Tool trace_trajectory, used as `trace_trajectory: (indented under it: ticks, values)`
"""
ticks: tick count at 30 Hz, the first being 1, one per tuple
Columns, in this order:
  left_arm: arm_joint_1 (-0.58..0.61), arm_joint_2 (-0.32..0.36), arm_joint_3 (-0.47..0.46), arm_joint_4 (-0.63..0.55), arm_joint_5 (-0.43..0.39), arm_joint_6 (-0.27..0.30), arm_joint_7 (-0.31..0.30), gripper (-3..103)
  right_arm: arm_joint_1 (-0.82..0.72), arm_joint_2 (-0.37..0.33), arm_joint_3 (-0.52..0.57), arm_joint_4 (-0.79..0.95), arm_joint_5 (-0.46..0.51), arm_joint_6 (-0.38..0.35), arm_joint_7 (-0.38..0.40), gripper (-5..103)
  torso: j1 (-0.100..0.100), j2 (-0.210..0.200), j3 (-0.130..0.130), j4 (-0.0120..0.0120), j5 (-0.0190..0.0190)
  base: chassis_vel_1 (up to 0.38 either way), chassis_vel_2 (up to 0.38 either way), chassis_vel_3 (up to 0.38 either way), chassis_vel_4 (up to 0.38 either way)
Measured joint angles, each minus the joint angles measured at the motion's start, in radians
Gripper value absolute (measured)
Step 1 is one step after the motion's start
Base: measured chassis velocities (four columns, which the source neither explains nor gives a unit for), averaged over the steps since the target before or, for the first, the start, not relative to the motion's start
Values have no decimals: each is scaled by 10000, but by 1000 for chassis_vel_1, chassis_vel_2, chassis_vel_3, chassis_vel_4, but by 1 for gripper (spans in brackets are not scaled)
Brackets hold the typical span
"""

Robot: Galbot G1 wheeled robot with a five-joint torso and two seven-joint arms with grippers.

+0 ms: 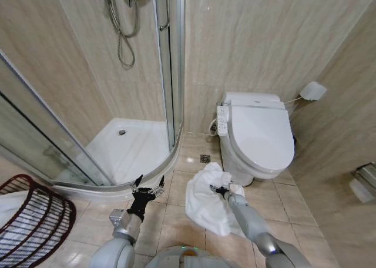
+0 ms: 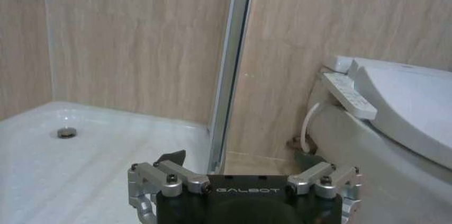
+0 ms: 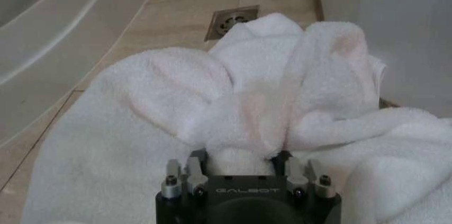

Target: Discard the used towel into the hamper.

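Grey arms end in black "GALBOT"-marked wrists with silver, screw-studded jaws.

The hamper [image 1: 35, 221] is cut off at the picture's lower left edge; the towel [image 3: 247, 107] hides the right pincer's [image 3: 244, 160] fingertips.

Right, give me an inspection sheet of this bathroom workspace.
Surface: beige floor tiles, floor drain.
Job's things: white towel bunched on the floor; hamper at the robot's left.
Clutter: nothing seen.
End effectors: right end effector closing on the towel; left end effector open, holding nothing, near the shower tray.
Cables: hose beside the toilet.
Surroundings: glass shower enclosure, tiled walls.
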Motion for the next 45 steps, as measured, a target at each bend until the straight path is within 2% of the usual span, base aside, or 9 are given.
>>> trace_trajectory:
  ticks: [1,4,7,9,10,14,27,34,45]
  values:
    - [0,0,0,0,0,0,0,100,-31,3,10,-6,-52,142,-51,50,0,0,0,0,0,0,0,0,0]
    - [0,0,0,0,0,0,0,100,-130,8,30,43,-99,327,-95,44,0,0,0,0,1,0,0,0,0]
    - [0,0,0,0,0,0,0,100,-282,-7,57,145,-103,504,-199,28,0,0,0,1,1,0,0,0,0]
    - [0,0,0,0,0,0,0,100,-291,-10,61,145,-103,515,-205,28,0,0,0,1,1,0,0,0,0]
    - [0,0,0,0,0,0,0,100,-321,-18,87,139,-104,564,-226,18,0,0,0,1,2,0,0,0,0]
    - [0,0,0,0,0,0,0,100,-376,-31,114,124,-105,698,-244,9,0,0,0,2,2,0,0,0,0]
    - [0,0,0,0,0,0,0,100,-615,-26,137,198,-243,1215,-384,8,0,0,0,1,2,0,0,0,0]
    - [0,1,0,0,0,0,0,100,-1008,-63,131,713,-159,1810,-202,8,0,0,0,1,2,0,0,0,0]
    - [0,0,0,0,0,0,0,100,-1522,-168,248,1268,-95,1933,-220,8,0,0,0,1,0,0,0,0,0]
